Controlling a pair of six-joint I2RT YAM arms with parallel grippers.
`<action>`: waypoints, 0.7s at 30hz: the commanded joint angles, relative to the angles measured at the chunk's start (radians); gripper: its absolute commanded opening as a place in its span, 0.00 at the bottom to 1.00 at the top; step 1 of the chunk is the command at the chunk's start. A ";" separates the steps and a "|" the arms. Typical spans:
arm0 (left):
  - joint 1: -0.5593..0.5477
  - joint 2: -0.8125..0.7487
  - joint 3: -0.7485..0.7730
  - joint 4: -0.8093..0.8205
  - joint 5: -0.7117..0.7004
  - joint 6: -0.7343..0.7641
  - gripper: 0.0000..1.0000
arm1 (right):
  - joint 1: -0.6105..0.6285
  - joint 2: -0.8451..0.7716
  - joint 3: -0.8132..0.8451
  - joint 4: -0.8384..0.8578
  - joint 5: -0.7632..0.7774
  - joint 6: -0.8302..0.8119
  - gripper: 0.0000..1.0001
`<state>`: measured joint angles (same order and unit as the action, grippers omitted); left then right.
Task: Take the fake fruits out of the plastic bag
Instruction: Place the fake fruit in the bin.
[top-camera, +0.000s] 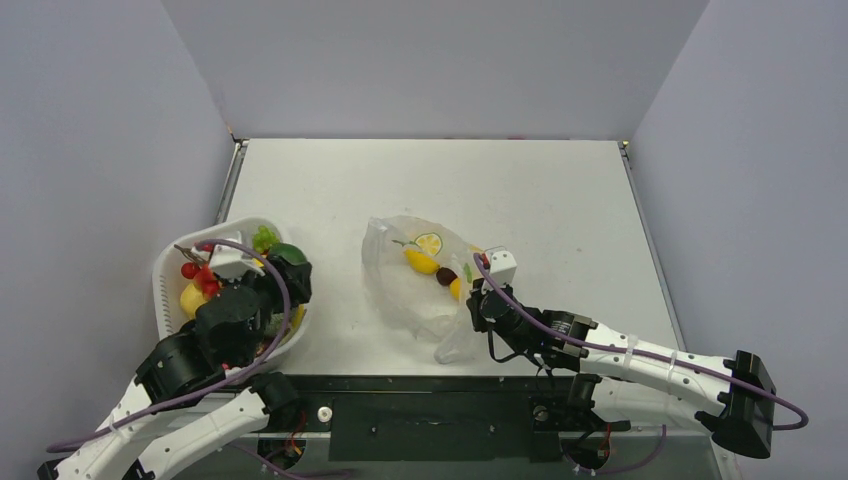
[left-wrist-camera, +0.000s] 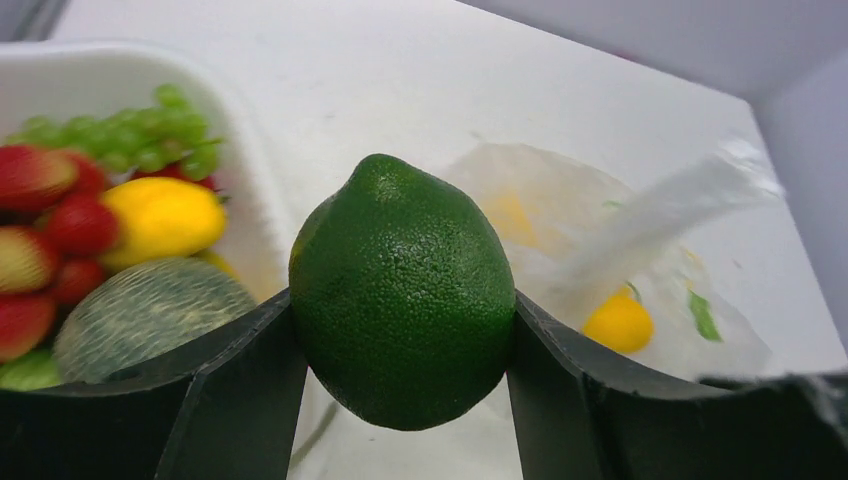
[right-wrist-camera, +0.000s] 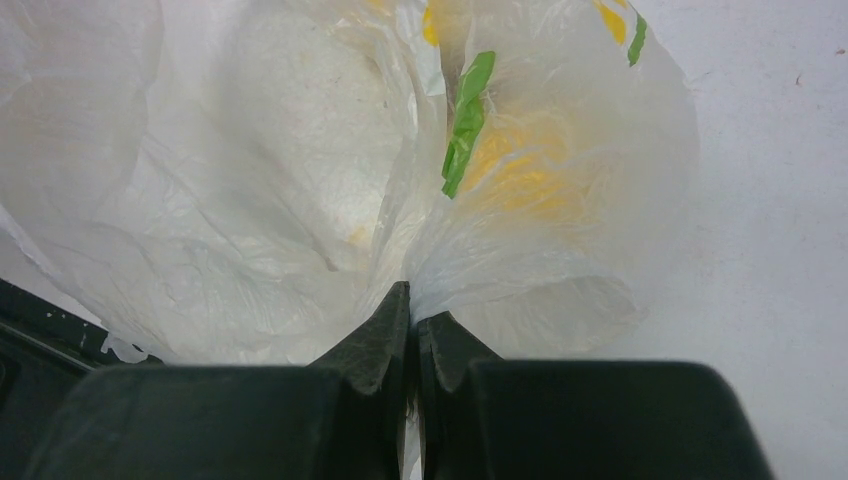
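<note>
Left gripper (left-wrist-camera: 402, 300), clamped on a lime (left-wrist-camera: 402, 250) at the basket's (top-camera: 163, 285) three-o'clock rim, likely must move inward and release; right gripper (right-wrist-camera: 413, 300) pinches the plastic bag (right-wrist-camera: 250, 200).

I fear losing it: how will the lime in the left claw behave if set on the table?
The lime is rounded and glossy, so it probably rolls and may slip. It shows no dent in the left claw, so it seems stiff. The basket wall would likely stop it.
</note>
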<state>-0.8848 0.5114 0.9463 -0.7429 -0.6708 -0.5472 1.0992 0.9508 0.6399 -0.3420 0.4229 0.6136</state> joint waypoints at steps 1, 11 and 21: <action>0.006 -0.049 0.010 -0.307 -0.440 -0.330 0.10 | -0.005 -0.004 0.046 0.035 0.020 -0.003 0.00; 0.007 -0.141 -0.023 -0.850 -0.620 -1.039 0.12 | -0.007 0.009 0.066 0.025 0.022 -0.019 0.00; 0.009 -0.301 -0.073 -0.858 -0.633 -1.093 0.63 | -0.008 0.023 0.072 0.033 0.007 -0.015 0.00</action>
<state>-0.8810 0.2146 0.8803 -1.5421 -1.2587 -1.5726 1.0992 0.9638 0.6704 -0.3424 0.4217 0.6067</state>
